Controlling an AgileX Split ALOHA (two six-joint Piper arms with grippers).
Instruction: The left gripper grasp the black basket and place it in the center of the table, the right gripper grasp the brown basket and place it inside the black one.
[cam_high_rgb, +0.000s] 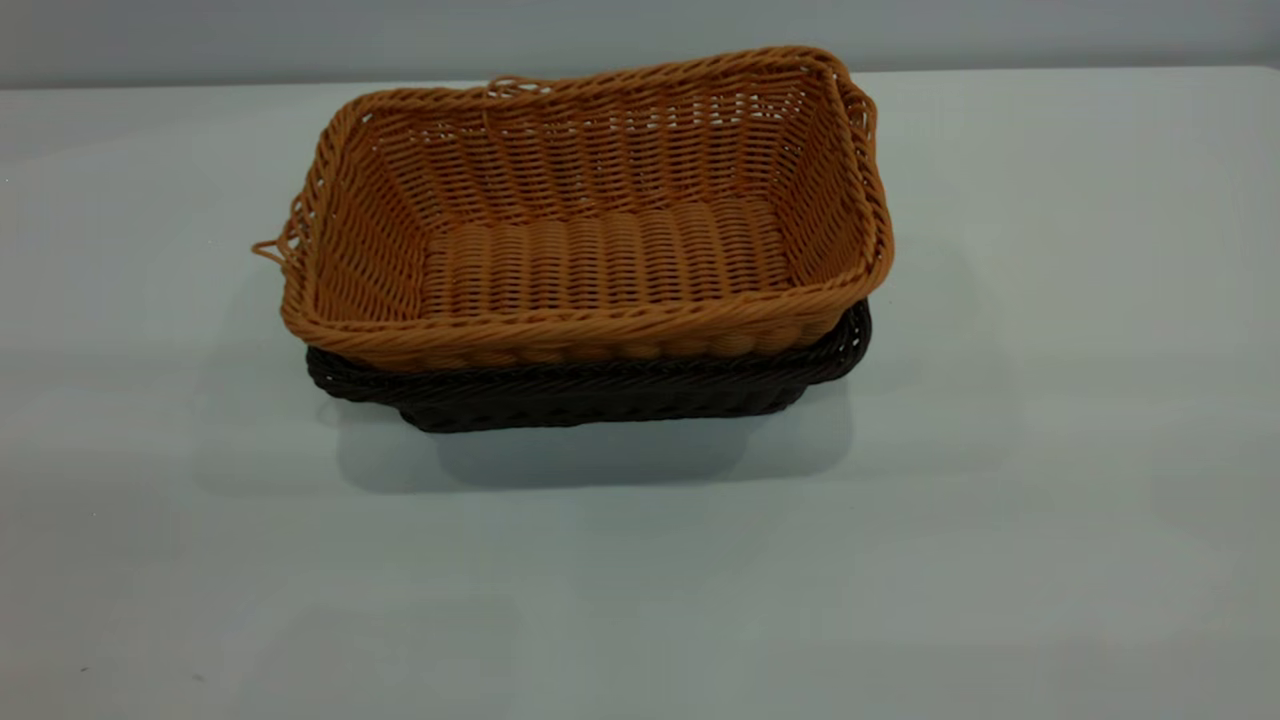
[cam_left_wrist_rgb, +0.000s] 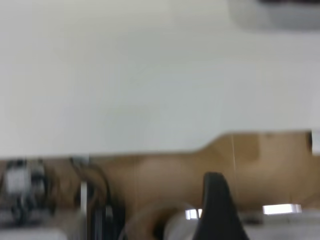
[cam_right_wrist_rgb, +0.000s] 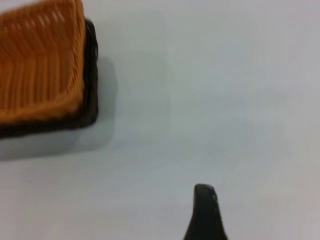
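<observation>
The brown basket (cam_high_rgb: 590, 215) sits nested inside the black basket (cam_high_rgb: 600, 390), mid-table (cam_high_rgb: 1050, 500). My right gripper (cam_right_wrist_rgb: 205, 212) hovers off the baskets' corner, my left gripper (cam_left_wrist_rgb: 216, 205) farther away; whether either is released or clenched I cannot tell. No readable writing.

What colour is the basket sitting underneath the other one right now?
Very dark brown-black: the black basket, under the brown basket. The exterior view shows it best.

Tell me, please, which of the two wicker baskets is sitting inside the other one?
The brown basket, orange-tan, is the nested one; its rim rises above the black basket, which rests directly on the table with only its dark rim and lower wall showing.
</observation>
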